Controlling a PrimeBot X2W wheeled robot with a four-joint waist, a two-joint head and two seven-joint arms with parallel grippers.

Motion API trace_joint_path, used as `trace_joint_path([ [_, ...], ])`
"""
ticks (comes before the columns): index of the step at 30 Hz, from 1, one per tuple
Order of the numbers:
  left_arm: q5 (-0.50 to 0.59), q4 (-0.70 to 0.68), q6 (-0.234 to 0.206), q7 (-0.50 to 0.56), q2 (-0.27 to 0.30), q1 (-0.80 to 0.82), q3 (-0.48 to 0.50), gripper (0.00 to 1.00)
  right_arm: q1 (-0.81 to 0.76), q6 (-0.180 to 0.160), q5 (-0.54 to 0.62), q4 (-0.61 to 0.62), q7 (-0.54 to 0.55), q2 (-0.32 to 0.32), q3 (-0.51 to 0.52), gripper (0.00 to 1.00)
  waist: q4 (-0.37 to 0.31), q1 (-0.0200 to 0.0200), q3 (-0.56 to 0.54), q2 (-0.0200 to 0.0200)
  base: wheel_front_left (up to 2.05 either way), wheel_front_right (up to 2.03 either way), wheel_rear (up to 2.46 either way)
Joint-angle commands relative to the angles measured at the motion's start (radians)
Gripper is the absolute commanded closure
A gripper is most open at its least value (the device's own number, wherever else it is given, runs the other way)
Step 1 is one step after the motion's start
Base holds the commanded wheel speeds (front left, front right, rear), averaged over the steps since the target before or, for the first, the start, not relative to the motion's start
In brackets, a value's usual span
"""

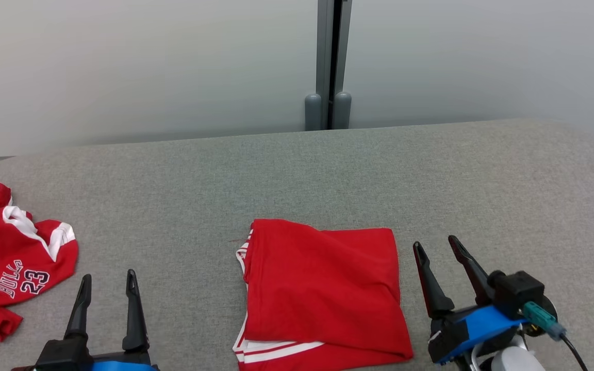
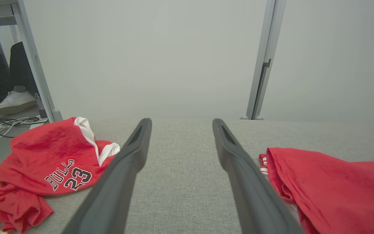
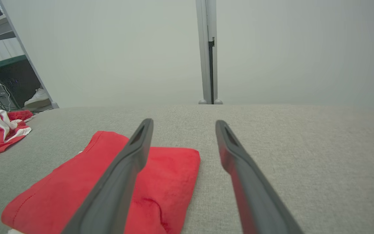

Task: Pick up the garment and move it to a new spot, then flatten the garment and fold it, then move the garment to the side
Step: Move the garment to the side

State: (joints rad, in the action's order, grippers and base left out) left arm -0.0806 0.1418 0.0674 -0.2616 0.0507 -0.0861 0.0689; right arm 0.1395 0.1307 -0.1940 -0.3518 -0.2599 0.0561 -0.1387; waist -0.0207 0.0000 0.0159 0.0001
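A red garment [image 1: 323,291] with white stripes lies folded into a rough rectangle on the grey table [image 1: 328,175], near its front edge. It also appears at the right of the left wrist view as the garment [image 2: 330,182] and at the lower left of the right wrist view as the garment [image 3: 86,191]. My left gripper [image 1: 109,281] hovers open to the left of it, nothing between its fingers. My right gripper [image 1: 435,246] stands open just right of the garment's right edge, also empty. Both sets of fingers are apart from the cloth.
A crumpled red jersey [image 1: 8,263] marked "BULLS 23" lies at the table's left edge, also seen as the jersey [image 2: 50,162]. A grey wall with a vertical post [image 1: 330,62] stands behind the table. A shoe [image 2: 13,101] and cables rest on the floor beyond the left side.
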Motion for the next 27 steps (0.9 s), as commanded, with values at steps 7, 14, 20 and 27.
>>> trace_joint_path([
  [7, -0.004, -0.001, -0.005, -0.005, 0.000, 0.029, -0.015, 0.00, 0.133, 0.000, 0.006, -0.119, 0.041, 0.002, -0.043, 0.00, 0.020, 0.0000, 0.035, -0.0001, 0.00, 0.00, 0.00],
  [14, -0.009, 0.001, -0.014, -0.005, -0.001, 0.050, -0.028, 0.00, 0.205, 0.000, 0.001, -0.288, 0.046, 0.002, -0.056, 0.00, 0.048, 0.0000, 0.071, -0.0001, 0.00, 0.00, 0.00],
  [20, -0.014, 0.001, -0.023, -0.005, -0.001, 0.059, -0.039, 0.00, 0.244, 0.000, -0.012, -0.433, 0.025, -0.001, -0.054, 0.00, 0.064, 0.0000, 0.096, -0.0001, 0.00, 0.00, 0.00],
  [27, -0.020, 0.000, -0.030, -0.005, -0.001, 0.079, -0.053, 0.00, 0.270, 0.000, -0.073, -0.549, 0.006, -0.005, -0.079, 0.00, 0.076, 0.0000, 0.127, -0.0001, 0.00, 0.00, 0.00],
])
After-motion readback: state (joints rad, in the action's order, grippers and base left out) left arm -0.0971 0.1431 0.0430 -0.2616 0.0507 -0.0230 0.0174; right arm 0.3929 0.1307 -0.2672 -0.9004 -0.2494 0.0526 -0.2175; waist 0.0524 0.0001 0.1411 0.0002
